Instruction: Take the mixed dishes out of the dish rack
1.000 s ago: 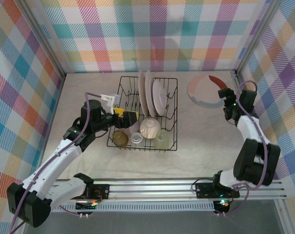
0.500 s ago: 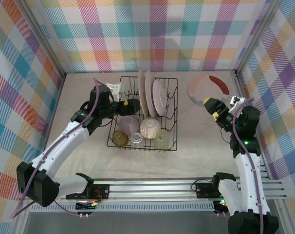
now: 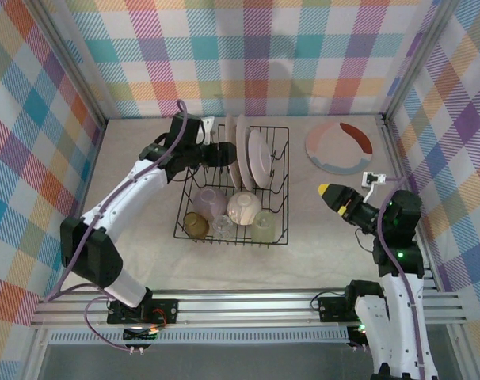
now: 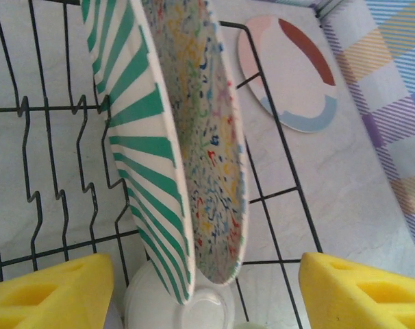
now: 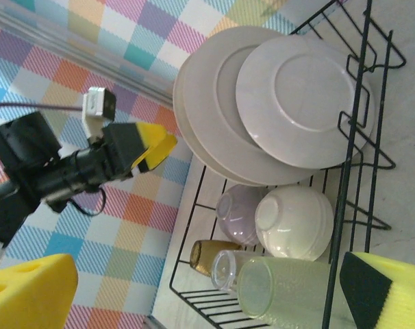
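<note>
Left jaws hang wide open over the rack, straddling both the striped plate and the speckled plate, so I'd narrow onto one rim before squeezing.

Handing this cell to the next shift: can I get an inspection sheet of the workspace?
Surface: beige tabletop, no spills seen.
Job's things: dish rack holds three upright plates, a cream bowl and four cups; one ringed plate lies on the tabletop, far right.
Clutter: nothing seen.
Grippers: left gripper open, straddling two plates; right gripper open, holding nothing.
Cables: purple cables follow both arms.
Surroundings: plaid walls; metal rail at near edge.
</note>
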`<state>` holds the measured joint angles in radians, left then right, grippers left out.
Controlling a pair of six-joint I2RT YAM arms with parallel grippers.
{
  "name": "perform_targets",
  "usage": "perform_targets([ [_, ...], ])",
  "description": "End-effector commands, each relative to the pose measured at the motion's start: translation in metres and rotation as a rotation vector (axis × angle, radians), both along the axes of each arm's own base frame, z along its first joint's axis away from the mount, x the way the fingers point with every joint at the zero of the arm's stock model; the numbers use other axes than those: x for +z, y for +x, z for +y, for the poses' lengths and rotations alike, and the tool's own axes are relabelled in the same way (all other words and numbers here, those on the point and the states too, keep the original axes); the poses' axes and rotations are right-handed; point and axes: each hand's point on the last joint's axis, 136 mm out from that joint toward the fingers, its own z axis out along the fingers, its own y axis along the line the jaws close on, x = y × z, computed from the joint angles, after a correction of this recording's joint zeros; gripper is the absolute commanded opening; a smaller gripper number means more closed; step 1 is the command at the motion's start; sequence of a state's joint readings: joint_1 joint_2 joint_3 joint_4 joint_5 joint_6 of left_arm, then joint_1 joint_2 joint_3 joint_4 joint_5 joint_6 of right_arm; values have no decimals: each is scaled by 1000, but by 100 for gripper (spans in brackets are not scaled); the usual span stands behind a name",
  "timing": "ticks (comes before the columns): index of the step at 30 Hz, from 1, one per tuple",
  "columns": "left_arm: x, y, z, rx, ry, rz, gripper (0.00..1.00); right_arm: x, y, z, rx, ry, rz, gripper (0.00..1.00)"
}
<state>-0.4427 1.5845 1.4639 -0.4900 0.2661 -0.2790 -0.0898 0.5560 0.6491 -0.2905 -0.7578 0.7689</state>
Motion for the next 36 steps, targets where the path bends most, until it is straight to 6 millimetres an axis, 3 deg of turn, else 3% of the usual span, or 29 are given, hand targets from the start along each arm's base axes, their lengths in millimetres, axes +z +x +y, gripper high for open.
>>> perform_targets([
  [1, -6, 9, 5, 15, 46, 28, 69, -4, -11, 8, 58, 3, -8, 99],
  [9, -18, 26, 4, 30, 56, 53, 54, -8, -17, 13, 90, 12, -10, 99],
  [15, -20, 28, -3, -4, 51, 53, 36, -12, -17, 14, 90, 16, -3, 99],
  [25, -28, 31, -5, -16, 59, 72, 17, -17, -14, 13, 86, 25, 2, 99],
  [31, -22, 30, -9, -20, 32, 80, 0, -18, -13, 13, 84, 25, 6, 99],
  [36, -4, 26, -7, 2, 1, 65, 0, -18, -11, 13, 81, 25, 6, 99],
])
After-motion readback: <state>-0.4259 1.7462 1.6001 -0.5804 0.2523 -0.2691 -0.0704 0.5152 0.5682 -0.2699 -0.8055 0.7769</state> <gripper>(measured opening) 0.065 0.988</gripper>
